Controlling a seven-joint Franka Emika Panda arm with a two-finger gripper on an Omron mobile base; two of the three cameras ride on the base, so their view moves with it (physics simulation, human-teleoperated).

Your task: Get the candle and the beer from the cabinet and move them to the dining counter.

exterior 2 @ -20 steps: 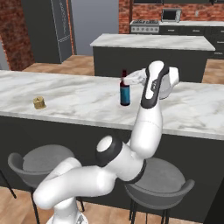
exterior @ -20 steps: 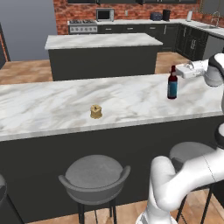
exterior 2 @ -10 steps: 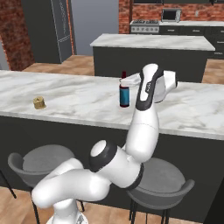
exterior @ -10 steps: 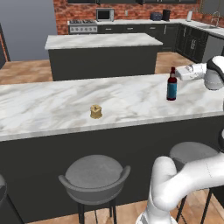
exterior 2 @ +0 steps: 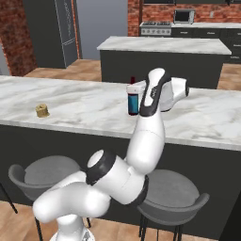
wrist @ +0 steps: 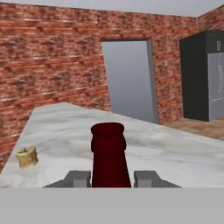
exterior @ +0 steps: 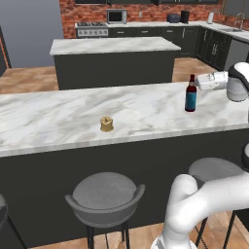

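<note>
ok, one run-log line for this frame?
stage: placing beer | gripper: shut on beer, upright on dining counter | candle: on counter, apart from beer | pending: release

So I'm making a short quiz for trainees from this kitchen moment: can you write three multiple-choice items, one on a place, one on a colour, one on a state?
1. Where does the candle stand?
A. on the dining counter
B. on a stool
C. on the floor

2. What colour is the label of the beer?
A. green
B. blue
C. white

3. How is the pincer set?
A. wide open above the bottle
B. shut on the candle
C. shut on the beer's neck

Answers:
1 A, it sits on the marble top, well apart from the bottle.
2 B, a blue band shows on the bottle's body.
3 C, in the hand view the fingers flank the dark red neck closely.
</note>
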